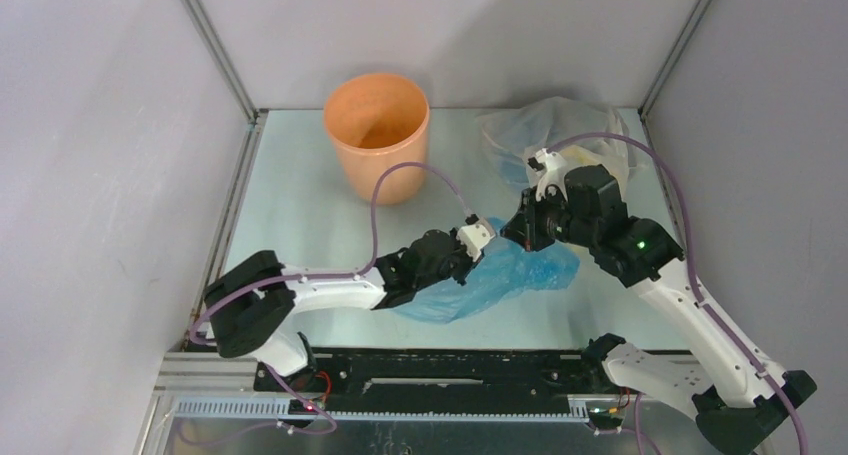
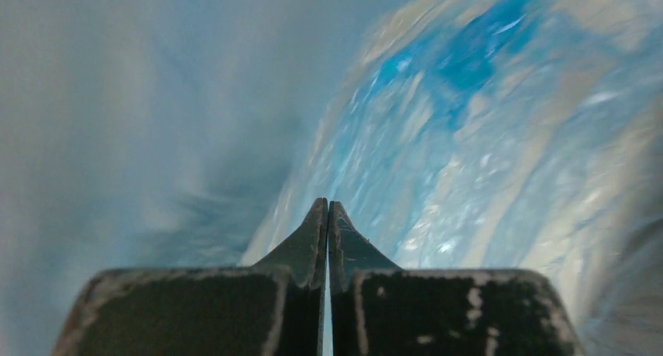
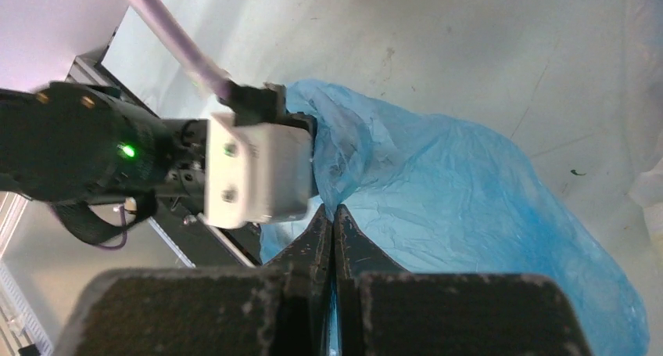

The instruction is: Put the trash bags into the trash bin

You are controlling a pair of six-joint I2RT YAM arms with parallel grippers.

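The light-blue trash bag point(image 1: 505, 270) hangs crumpled over the table between my two arms. It fills the left wrist view point(image 2: 469, 121) and shows in the right wrist view point(image 3: 469, 199). My left gripper point(image 1: 495, 242) is buried in the bag's upper edge. Its jaws point(image 2: 327, 209) are shut, with film running up from the tips. My right gripper point(image 1: 513, 233) meets it from the right, shut point(image 3: 334, 212) on a pinch of blue film just beside the left wrist's white camera block point(image 3: 258, 168). The orange trash bin point(image 1: 377, 135) stands upright and open at the back left, apart from both grippers.
A clear plastic sack with pale yellow contents point(image 1: 565, 135) sits at the back right, behind the right wrist. Grey walls and metal frame posts point(image 1: 215, 50) enclose the table. Purple cables point(image 1: 400, 180) loop over both arms.
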